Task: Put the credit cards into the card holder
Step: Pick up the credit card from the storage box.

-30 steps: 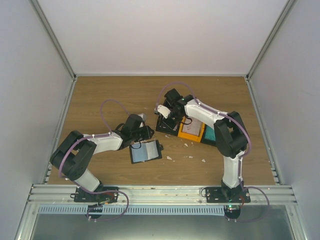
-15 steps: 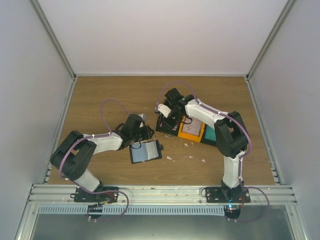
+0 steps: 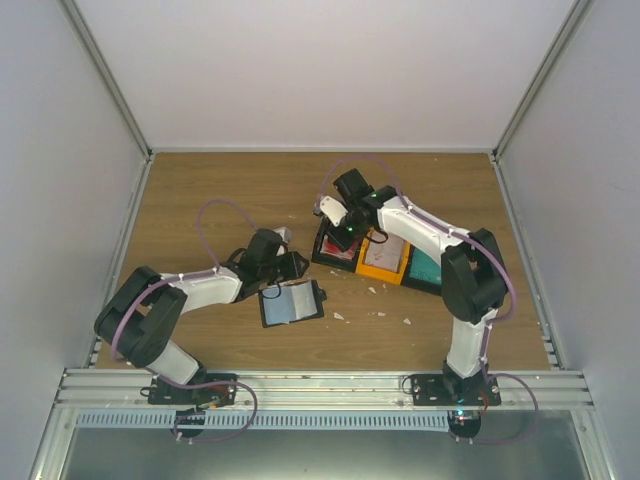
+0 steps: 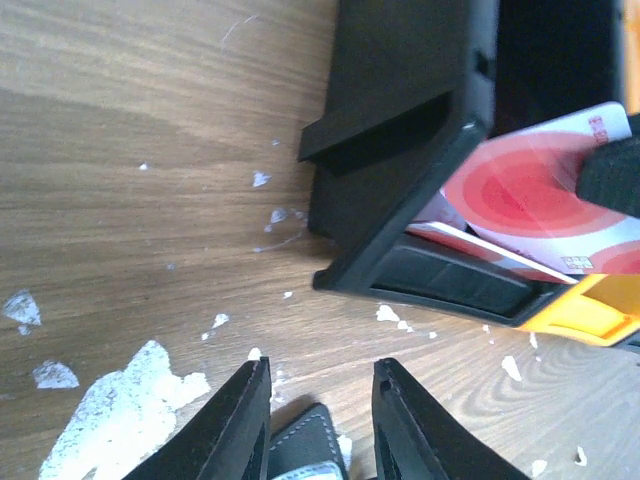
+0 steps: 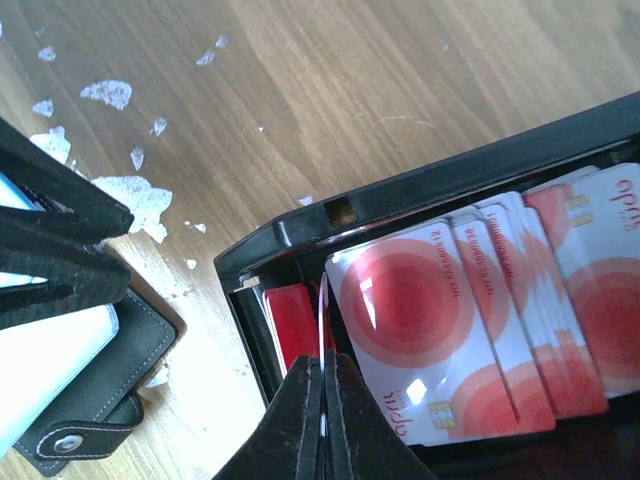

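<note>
The right tool (image 5: 322,420) reaches into the black bin (image 5: 400,190) at the middle of the table (image 3: 220,190), its fingers squeezed almost together on the edge of one red-and-white credit card (image 4: 520,190). That card stands tilted, one end raised above the bin's rim. The other credit cards (image 5: 480,330) lie fanned and overlapping on the bin floor just beside it. An orange bin (image 3: 382,262) sits against the black one on its right.

The card holder (image 3: 292,303) lies open on the wood near the bins, pale inside showing, clasp tab toward them. The left tool (image 4: 318,420) sits low at its upper right corner, fingers a narrow gap apart with the holder's leather edge between them; I cannot tell whether they are pinching it. White paper scraps (image 4: 120,400) litter the table around the holder and bins
</note>
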Controlling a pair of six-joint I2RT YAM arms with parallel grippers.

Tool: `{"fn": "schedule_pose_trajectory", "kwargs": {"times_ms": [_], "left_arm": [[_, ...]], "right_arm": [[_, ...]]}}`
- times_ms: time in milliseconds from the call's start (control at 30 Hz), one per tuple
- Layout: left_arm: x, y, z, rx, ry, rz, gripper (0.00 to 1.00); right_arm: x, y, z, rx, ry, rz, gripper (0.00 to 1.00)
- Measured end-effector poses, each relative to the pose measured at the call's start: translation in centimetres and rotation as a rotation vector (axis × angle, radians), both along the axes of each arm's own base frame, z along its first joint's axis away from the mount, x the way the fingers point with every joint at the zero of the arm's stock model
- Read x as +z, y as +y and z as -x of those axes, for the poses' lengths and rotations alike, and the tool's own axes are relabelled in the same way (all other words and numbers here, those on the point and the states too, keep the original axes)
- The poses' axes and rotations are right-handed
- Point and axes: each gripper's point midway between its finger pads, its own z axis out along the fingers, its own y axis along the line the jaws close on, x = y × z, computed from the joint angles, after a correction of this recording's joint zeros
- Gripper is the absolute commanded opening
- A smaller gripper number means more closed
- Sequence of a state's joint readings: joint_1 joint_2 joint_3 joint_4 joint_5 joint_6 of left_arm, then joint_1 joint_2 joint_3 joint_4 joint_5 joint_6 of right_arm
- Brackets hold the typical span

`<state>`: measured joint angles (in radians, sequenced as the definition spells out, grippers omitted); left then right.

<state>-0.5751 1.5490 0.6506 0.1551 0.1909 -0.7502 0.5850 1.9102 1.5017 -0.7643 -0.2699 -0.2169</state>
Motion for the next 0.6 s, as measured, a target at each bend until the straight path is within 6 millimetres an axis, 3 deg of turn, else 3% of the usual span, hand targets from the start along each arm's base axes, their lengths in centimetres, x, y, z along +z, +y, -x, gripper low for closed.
{"fn": "schedule_pose_trajectory", "kwargs": {"times_ms": [333,467,600], "left_arm": [[4.4,-0.4,0.5,-0.030,-0.108,0.097,0.56],[7.3,-0.8,1.0,-0.061,-0.170,0.160,0.64],[10.5,-0.9,1.7,-0.089,-0.236,0.227,0.69]], "right_arm": [[4.7,-1.0,-1.4,-0.173,-0.122,-0.058,0.00],[6.8,-1.6,-0.7,-0.256,-0.143,-0.131,0.01],[8.7,-1.6,1.5,-0.300,-0.108,-0.255,0.01]]}}
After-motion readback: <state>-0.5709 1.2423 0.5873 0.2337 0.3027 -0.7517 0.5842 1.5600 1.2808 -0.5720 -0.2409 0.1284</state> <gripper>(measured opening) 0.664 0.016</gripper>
